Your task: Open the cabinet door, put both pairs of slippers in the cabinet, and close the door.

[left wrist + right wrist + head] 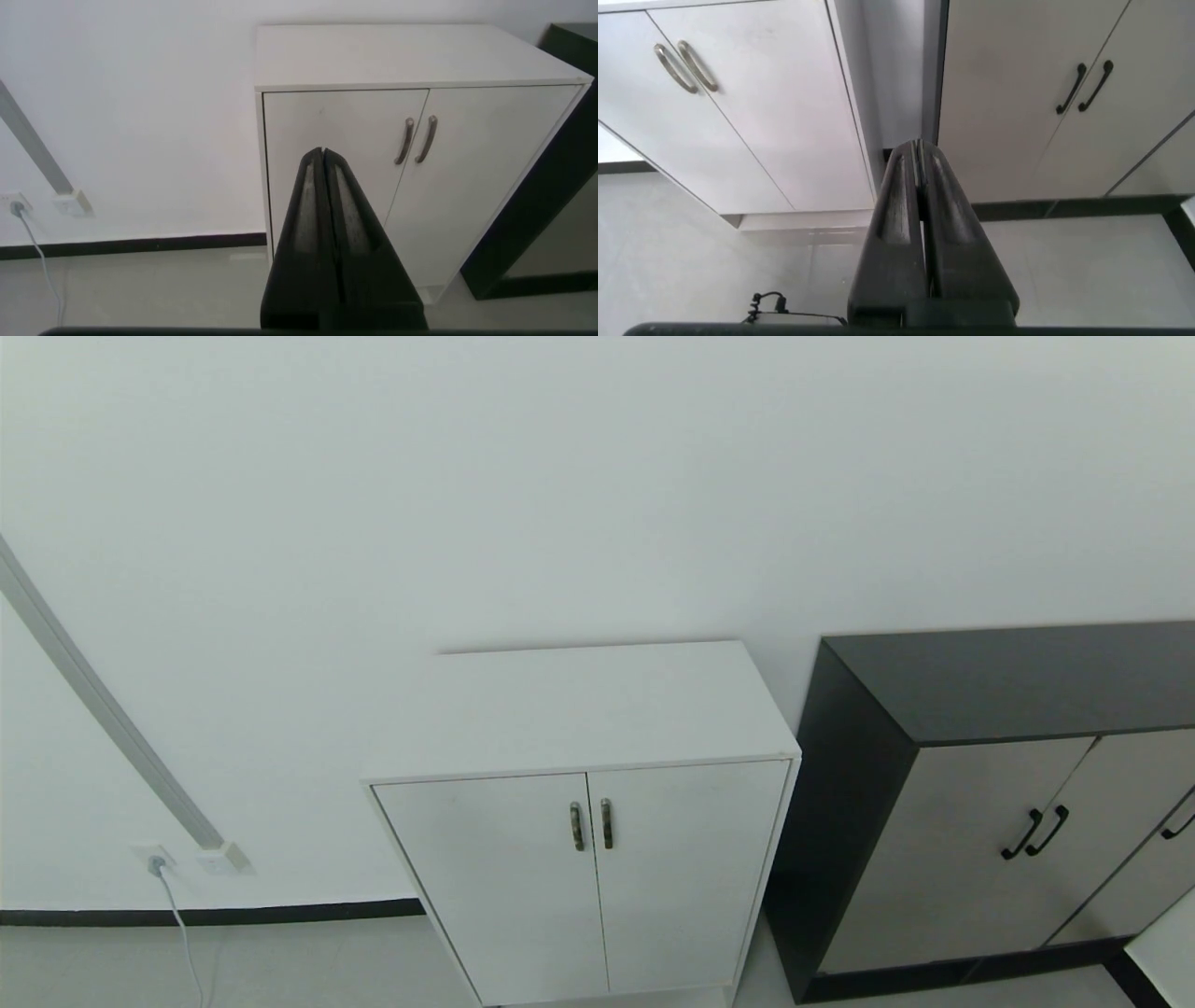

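At lower centre of the head view, the white cabinet (579, 709) stood against the wall, both doors (504, 877) shut, its two metal handles (577, 826) side by side at the middle seam. Black cabinet (859, 775) just beside it, at right of frame. Wall socket (152, 859) with a grey cable (182, 933) at lower left. Left gripper (322, 152): fingers pressed together, nothing held, facing the white cabinet's left door. Right gripper (919, 145): fingers together too, empty, aimed at the gap between the two cabinets.
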Robot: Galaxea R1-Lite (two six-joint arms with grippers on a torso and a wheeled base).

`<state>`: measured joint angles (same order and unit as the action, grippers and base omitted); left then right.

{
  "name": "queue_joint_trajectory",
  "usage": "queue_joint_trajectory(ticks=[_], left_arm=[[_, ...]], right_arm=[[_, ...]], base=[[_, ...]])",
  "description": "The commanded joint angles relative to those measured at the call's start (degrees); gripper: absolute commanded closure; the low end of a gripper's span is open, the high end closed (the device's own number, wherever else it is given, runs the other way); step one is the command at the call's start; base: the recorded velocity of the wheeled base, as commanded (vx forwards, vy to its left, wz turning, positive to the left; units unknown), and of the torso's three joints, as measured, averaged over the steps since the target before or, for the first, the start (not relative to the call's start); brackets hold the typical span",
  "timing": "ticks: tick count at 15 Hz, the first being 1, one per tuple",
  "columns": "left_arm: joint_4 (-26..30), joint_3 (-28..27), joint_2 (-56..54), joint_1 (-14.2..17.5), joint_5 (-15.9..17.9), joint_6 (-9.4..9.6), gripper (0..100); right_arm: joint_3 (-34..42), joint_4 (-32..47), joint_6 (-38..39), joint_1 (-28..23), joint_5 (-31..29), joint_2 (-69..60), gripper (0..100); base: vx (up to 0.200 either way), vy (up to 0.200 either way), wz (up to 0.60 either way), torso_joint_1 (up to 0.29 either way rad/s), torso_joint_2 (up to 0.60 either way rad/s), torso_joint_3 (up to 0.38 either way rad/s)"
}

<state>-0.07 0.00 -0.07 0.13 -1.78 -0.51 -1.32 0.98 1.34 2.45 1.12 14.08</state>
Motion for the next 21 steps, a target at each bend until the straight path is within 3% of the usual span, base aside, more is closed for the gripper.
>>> queue_joint_trajectory(ticks=[1,4,7,13,18,21], left_arm=[[-0.01,0.00,0.07,0.04,-0.07,-0.02,100],[-0.01,0.00,0.07,0.04,-0.07,-0.02,100],[-0.01,0.00,0.07,0.04,-0.07,-0.10,100],[-0.01,0.00,0.07,0.04,-0.07,-0.10,100],[-0.01,0.00,0.07,0.04,-0.07,-0.19,100],[-0.01,0.00,0.07,0.04,-0.07,-0.19,100]], right_arm=[[-0.09,-0.01,-0.02,0.19,0.02,0.60,100],[1.32,-0.80,-3.89,0.27,-0.86,-0.19,100],[1.32,-0.80,-3.01,-0.17,-0.95,-0.63,100],[1.32,-0.80,-2.22,-6.93,-0.95,-7.66,100],[1.32,-0.89,-0.37,-6.58,-0.95,-8.72,100],[1.32,-0.80,-0.37,-1.57,-0.95,-11.71,100]], base=[[0.000,0.000,0.00,0.000,0.00,0.000],[0.000,0.000,0.00,0.000,0.00,0.000],[0.000,0.000,0.00,0.000,0.00,0.000],[0.000,0.000,0.00,0.000,0.00,0.000],[0.000,0.000,0.00,0.000,0.00,0.000],[0.000,0.000,0.00,0.000,0.00,0.000]])
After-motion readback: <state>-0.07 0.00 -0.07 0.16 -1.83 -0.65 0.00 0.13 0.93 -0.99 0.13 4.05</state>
